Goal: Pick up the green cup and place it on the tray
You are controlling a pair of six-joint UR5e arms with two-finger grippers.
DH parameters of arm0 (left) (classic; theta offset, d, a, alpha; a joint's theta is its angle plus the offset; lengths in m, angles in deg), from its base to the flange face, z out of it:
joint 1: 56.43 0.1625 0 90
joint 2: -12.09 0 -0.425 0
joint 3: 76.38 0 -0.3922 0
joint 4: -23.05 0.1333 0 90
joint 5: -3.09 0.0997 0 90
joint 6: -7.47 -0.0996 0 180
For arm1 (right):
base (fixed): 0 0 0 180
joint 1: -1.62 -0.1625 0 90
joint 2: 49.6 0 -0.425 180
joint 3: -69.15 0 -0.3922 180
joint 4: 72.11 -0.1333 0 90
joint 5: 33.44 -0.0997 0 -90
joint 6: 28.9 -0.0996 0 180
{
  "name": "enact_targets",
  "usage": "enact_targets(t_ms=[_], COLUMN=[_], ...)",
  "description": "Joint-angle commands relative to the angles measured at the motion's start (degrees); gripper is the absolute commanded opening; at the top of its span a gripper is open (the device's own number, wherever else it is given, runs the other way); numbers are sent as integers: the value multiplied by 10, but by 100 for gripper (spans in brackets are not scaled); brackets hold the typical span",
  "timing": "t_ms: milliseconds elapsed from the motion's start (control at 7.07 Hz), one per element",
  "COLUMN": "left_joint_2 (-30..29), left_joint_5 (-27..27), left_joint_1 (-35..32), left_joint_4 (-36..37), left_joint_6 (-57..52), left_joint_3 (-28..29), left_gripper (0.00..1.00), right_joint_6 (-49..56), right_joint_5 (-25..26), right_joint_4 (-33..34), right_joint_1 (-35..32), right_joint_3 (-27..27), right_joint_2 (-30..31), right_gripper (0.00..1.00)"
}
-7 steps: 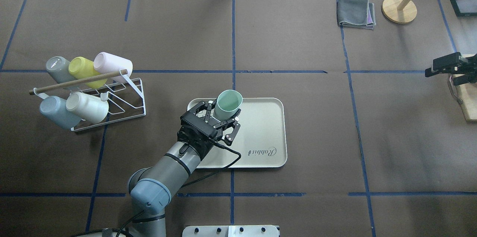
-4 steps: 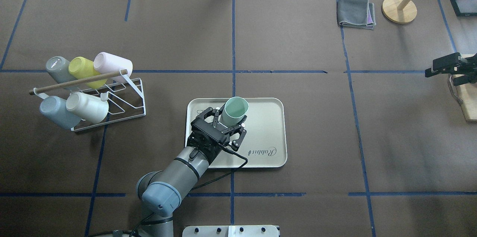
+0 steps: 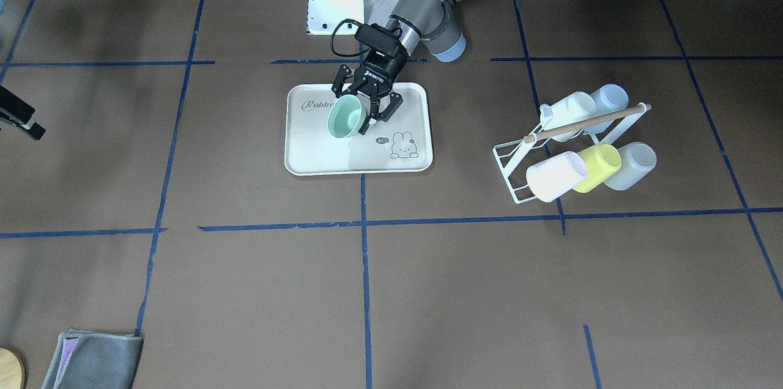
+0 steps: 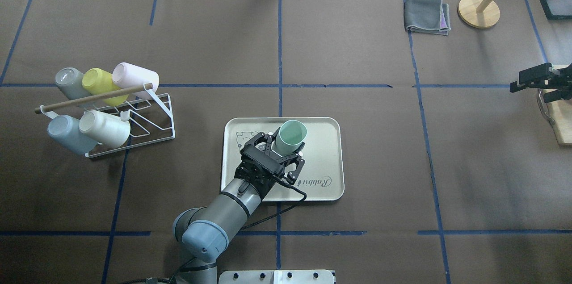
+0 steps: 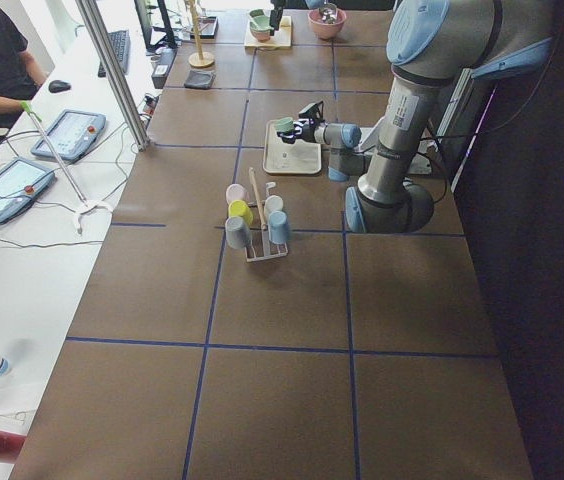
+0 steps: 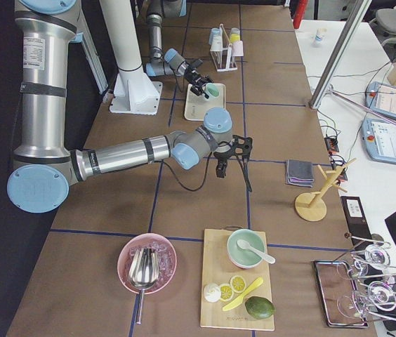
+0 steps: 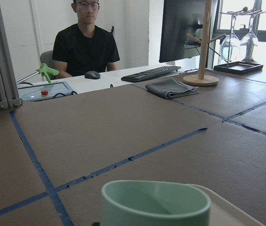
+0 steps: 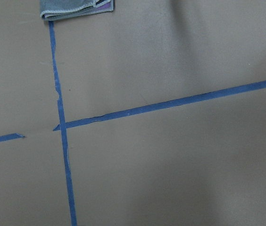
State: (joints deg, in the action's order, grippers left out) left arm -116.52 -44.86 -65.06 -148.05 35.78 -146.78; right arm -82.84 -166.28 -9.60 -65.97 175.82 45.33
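My left gripper (image 4: 282, 149) has its fingers pinched on the lower body of the green cup (image 4: 291, 135). The cup hangs tilted over the middle of the tray (image 4: 328, 141), mouth leaning toward the far side.

My worry is the release. If I let go at this tilt, or before the base is down, I expect the cup to topple and roll toward the tray's far rim.

The overhead camera hides the cup's base behind the gripper, so I cannot tell whether it touches. The front-facing camera shows the tilt plainly, and the bunny drawing (image 3: 400, 145) uncovered. The left wrist camera gives only the cup's rim and a sliver of tray.

Off to the left, the wire rack (image 4: 154, 114) holds other cups (image 4: 105, 81). Out right, the right gripper (image 4: 534, 79) sits well apart, its fingers open. Farthest back lies a grey cloth (image 4: 426, 16).
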Motion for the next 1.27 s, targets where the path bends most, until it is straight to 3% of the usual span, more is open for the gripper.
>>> enact_targets(t_ms=[0, 283, 424, 566, 1132], left_joint_2=[-1, -2, -2, 0, 3], left_joint_5=[0, 0, 0, 0, 1], left_joint_1=[2, 2, 2, 2, 2], left_joint_4=[1, 1, 1, 1, 1], left_joint_6=[0, 0, 0, 0, -1], left_joint_3=[9, 10, 9, 9, 9], left_gripper=[55, 57, 68, 71, 75], right_joint_6=[0, 1, 1, 1, 1], right_joint_5=[1, 1, 1, 1, 1], right_joint_4=[0, 0, 0, 0, 0], right_joint_1=[0, 0, 0, 1, 1], right_joint_3=[-2, -4, -4, -5, -6], right_joint_2=[-1, -3, -3, -4, -4], right_gripper=[100, 100, 100, 100, 100])
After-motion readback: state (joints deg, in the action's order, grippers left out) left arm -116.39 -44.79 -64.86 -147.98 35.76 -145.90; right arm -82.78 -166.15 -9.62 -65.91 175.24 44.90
